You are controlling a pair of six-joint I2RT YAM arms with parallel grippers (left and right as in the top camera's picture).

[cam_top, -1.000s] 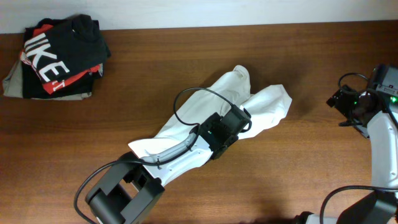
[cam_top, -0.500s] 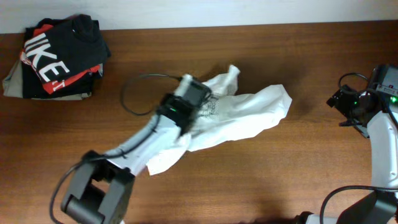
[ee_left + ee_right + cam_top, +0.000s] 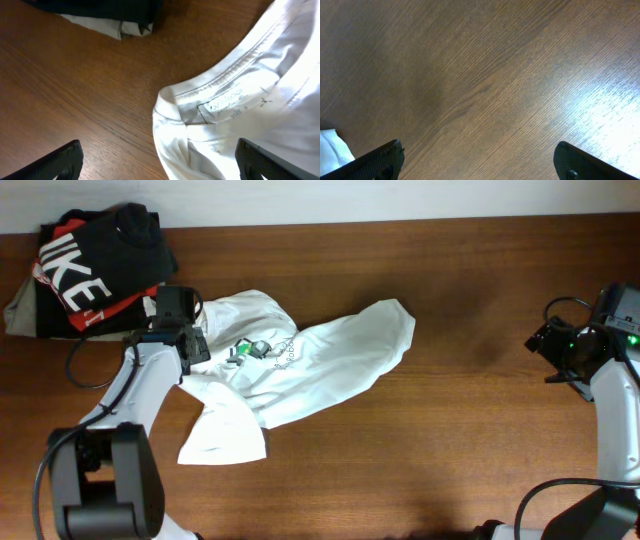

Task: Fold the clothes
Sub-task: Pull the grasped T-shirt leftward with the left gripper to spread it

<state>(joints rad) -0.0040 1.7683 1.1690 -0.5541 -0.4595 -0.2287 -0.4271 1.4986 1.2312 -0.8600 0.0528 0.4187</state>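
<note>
Cloth of the white T-shirt [image 3: 300, 365] lies loose and wrinkled on the left half of the tabletop [image 3: 470, 440] in the overhead view. It stretches as a slanted band from near the front left part up toward the middle. A small green-and-dark mark [image 3: 250, 348] shows on it near its left end. The left gripper [image 3: 190, 345] is at this left end, touching or just above the edge of the fabric; from this height I cannot tell which. In the back left corner a black shirt [image 3: 90, 265] with white letters and red lies on a grey-olive garment [image 3: 18, 315], just beside the left gripper. The right gripper [image 3: 558, 345] is at the right edge of the tabletop, well apart from the T-shirt.

In the left wrist view the left gripper [image 3: 162, 167] is wide open. Its two dark fingers [image 3: 60, 162] stand in the lower corners of the picture and hold nothing. Between them and a little ahead, the neck band [image 3: 220, 80] of the T-shirt lies on the wood, with a white label [image 3: 225, 102] sewn inside it. The edge of the black shirt [image 3: 100, 10] is at the top.

In the right wrist view the right gripper [image 3: 480, 167] is also fully open, with its fingers [image 3: 382, 160] far apart and empty over bare wood. Only a small white tip of the T-shirt [image 3: 330, 145] appears at the lower left.
</note>
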